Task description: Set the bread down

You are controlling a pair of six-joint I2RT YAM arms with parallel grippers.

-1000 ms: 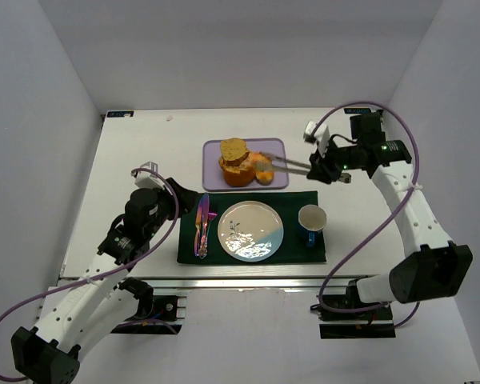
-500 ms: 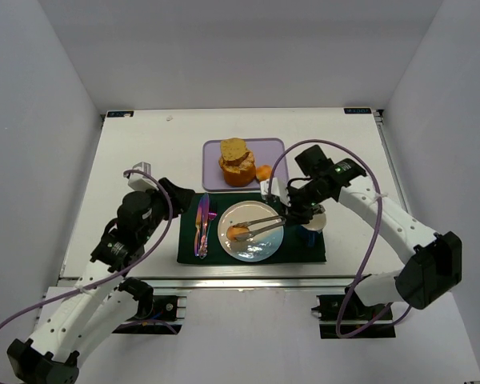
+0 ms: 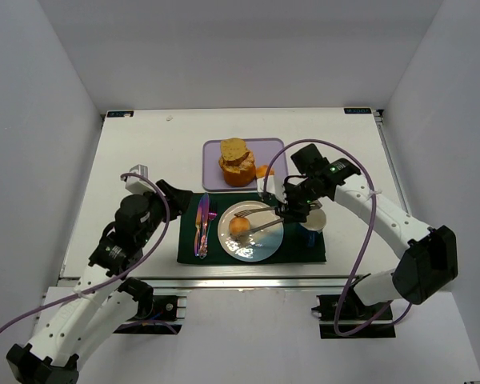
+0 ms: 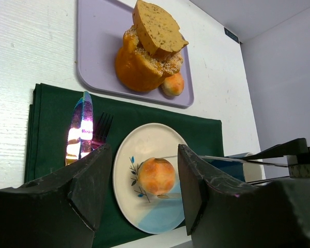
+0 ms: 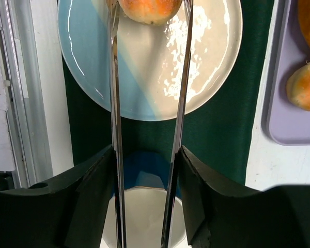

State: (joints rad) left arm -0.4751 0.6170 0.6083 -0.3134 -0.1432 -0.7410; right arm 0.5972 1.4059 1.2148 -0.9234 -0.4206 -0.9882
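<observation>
A round golden bread roll (image 3: 240, 226) lies on the white and blue plate (image 3: 262, 246). My right gripper (image 3: 290, 210) is shut on metal tongs (image 3: 262, 222), whose two arms reach over the plate and stand on either side of the roll. The right wrist view shows the roll (image 5: 147, 9) between the tong arms (image 5: 113, 103) at the top edge, above the plate (image 5: 206, 62). My left gripper (image 3: 166, 194) is open and empty, left of the green mat (image 3: 190, 250). In the left wrist view the roll (image 4: 156, 175) shows between my open fingers (image 4: 88, 181).
A purple tray (image 3: 214, 152) behind the mat holds a stack of bread (image 3: 236, 160) and a small roll (image 3: 263, 170). A knife (image 3: 202, 224) and fork (image 3: 209, 218) lie on the mat's left. A white cup (image 3: 312, 218) stands right of the plate, under my right gripper.
My right gripper carried a roll in the tongs from the purple tray to the plate, where it now rests. The left arm shifted slightly.
</observation>
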